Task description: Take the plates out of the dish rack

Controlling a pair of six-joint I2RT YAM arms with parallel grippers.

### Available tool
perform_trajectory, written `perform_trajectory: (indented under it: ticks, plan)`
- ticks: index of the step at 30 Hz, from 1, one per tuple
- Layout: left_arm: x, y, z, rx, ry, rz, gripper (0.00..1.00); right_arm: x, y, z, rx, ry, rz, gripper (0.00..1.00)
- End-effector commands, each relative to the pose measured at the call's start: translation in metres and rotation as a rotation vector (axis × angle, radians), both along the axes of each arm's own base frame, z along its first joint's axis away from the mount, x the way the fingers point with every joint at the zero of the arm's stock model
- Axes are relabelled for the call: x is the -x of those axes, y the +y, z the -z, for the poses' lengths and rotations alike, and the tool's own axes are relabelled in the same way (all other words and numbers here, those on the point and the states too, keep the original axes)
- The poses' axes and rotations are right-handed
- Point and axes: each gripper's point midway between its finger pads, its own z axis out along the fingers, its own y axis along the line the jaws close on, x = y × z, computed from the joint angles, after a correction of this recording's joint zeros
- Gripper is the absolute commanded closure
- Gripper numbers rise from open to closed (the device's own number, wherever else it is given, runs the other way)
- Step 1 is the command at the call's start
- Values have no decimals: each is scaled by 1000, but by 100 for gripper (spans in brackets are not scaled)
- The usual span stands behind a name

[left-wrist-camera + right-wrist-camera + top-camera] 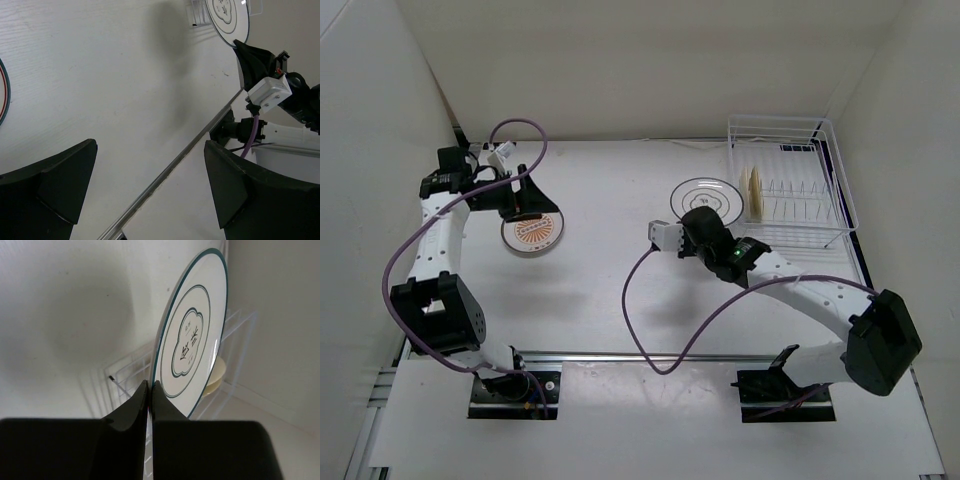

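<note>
One white dark-rimmed plate [192, 345] hung just left of the dish rack [840, 200], pinched at its rim by the right gripper [150, 386]; so thin a hold could let it swivel or slip. The beige plate [753, 190] stood in the rack. The left gripper [150, 150] gaped wide above the table [610, 190], beside the orange plate [532, 233].

Robotics lab cell: white walls [620, 60] box in a table [600, 300] with mounting rail [650, 356].

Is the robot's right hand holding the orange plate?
No, the right gripper is pinching the white plate with the dark rim, while the orange plate lies on the table.
</note>
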Motion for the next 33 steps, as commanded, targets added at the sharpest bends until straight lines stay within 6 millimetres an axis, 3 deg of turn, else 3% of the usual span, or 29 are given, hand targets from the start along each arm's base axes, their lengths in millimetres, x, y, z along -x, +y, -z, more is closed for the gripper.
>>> perform_trajectory:
  ticks: [1,12,17,19,20,29,33]
  plan:
    - [-1,-6,0,58,14,17,0,-11,13,-54,-64,-197,-9,100]
    - [-13,-18,35,131,168,26,0,37,91,-71,-190,-190,-201,100]
    - [-18,-21,33,184,177,48,0,50,115,-73,-240,-161,-243,100]
    - [-19,-23,33,208,187,59,1,57,130,-82,-271,-162,-273,100]
    - [-19,-24,35,227,200,66,1,57,135,-75,-265,-139,-275,100]
    - [-24,-34,26,300,196,124,2,74,182,-78,-332,-80,-336,100]
    - [-28,-37,27,299,196,133,2,84,191,-72,-334,-55,-350,100]
